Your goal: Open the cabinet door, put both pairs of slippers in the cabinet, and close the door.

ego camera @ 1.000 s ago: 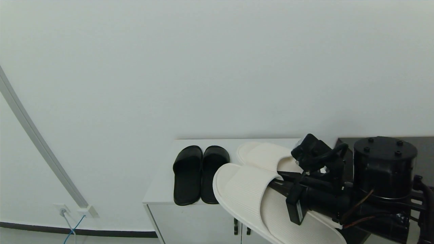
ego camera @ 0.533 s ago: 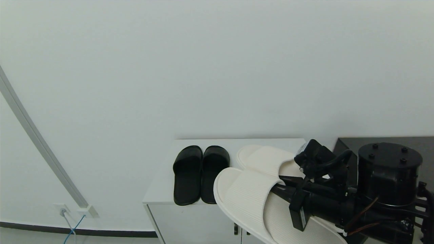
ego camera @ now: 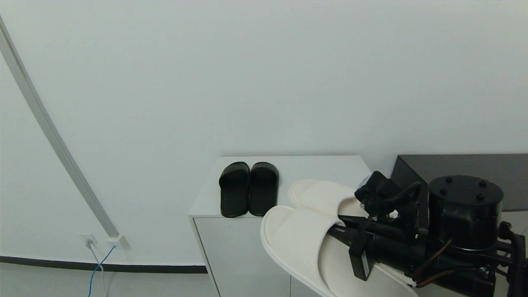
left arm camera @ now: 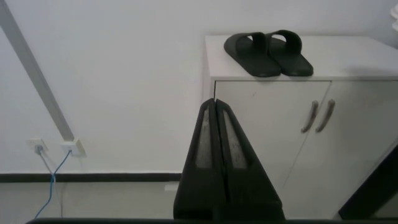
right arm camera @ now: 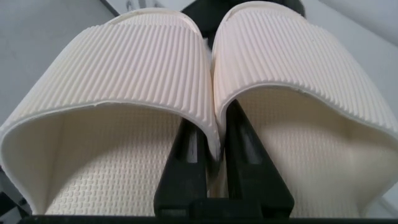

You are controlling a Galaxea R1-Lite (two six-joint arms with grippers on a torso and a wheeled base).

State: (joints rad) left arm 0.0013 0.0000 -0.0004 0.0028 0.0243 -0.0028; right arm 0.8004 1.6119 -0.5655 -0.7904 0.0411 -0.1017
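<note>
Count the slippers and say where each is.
4. Two black rubber slides lie side by side on top of the white cabinet. Two cream ribbed slippers are held together by the right gripper, off the cabinet.

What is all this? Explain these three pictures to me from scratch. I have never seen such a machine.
This is a wheeled robot with two arms, each ending in a two-fingered gripper. The wide picture comes from a camera on its head and looks at a white cabinet standing against a wall. The other two pictures come from cameras on its wrists, so each looks along its own gripper. A pair of black slippers lies side by side on top of the cabinet. The right gripper holds a pair of white slippers, pinching their two inner sides together. The left gripper is shut on nothing and points towards the cabinet's two doors. Both doors are closed, and their handles sit where the doors meet.
</note>
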